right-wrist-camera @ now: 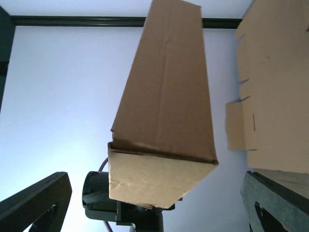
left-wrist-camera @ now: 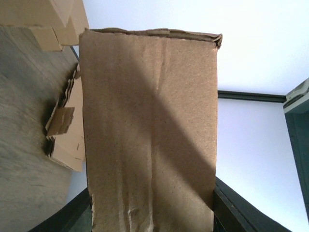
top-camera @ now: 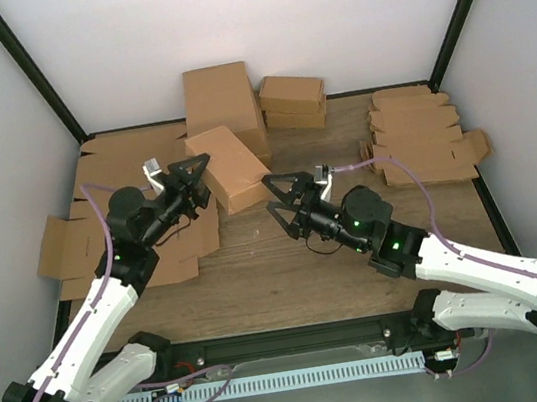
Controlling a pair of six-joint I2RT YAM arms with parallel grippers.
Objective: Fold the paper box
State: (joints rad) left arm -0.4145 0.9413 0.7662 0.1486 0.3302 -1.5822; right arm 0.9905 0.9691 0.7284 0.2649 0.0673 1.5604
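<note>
Filling the left wrist view, the box is folded shut and clamped between the fingers of the left gripper. In the top view it sits left of centre, over the table. Just right of it, the right gripper faces one end of the box, its fingers wide apart and holding nothing. Flat sheets lie at the left, stacked flats at the upper right, and folded boxes at the top.
</note>
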